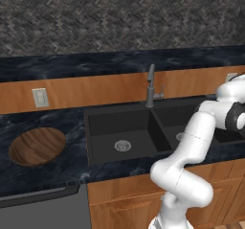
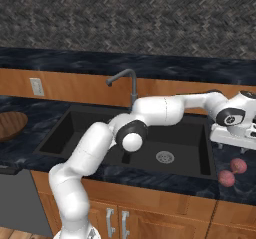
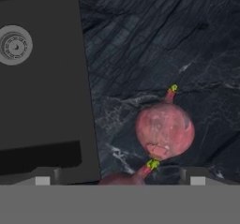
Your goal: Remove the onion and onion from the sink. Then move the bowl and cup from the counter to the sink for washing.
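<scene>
Both onions [image 2: 233,171] lie touching on the table [image 2: 240,193] just right of the sink [image 2: 195,148], out of its basins. The claw [image 2: 235,139] hangs above them, its fingers apart and gripping nothing. The bowl [image 1: 37,146] sits left of the sink; it looks empty.

From my right base camera, two small pinkish-red round onions [image 2: 232,172] lie side by side on the dark marbled stone counter [image 2: 235,190], just right of the black double-basin sink [image 2: 200,148]. The grey gooseneck faucet [image 1: 150,86] rises behind the sink's divider. Well to the sink's left, the wide shallow brown wooden bowl [image 1: 37,146] rests on that counter.
</scene>
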Available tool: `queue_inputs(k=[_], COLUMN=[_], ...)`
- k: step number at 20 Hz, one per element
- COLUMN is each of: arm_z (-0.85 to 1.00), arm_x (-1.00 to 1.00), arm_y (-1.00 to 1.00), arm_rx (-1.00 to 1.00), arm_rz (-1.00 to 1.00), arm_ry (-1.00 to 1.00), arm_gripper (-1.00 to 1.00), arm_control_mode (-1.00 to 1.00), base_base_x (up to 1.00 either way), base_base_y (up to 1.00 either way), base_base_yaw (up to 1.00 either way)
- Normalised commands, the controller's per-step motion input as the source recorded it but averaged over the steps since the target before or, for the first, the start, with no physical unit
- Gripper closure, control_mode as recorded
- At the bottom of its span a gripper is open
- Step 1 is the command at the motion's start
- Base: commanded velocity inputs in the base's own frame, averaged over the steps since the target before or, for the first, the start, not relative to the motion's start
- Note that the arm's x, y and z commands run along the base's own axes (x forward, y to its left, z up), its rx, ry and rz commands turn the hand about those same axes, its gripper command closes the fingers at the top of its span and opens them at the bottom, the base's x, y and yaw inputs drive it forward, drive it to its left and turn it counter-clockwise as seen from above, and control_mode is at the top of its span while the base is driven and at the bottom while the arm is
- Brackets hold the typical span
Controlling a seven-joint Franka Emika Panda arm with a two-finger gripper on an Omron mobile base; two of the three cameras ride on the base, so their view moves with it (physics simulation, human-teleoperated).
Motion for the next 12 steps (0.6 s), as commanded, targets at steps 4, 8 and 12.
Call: queue_inputs(k=[4,8,12], arm_z=[0.0,0.01,0.05], arm_x=[-0.11,-0.11,-0.1], arm_y=[0.47,0.5,0.44], arm_rx=[-0.03,-0.08,-0.12], arm_rz=[0.01,0.02,0.01], arm_ry=[0.0,0.0,0.0], arm_gripper=[-1.0,-1.0,-1.0], arm_control_mode=[-1.0,-1.0,-1.0], base_base_x=[0.0,0.0,0.0], base_base_y=[0.0,0.0,0.0], base_base_yaw=[0.0,0.0,0.0])
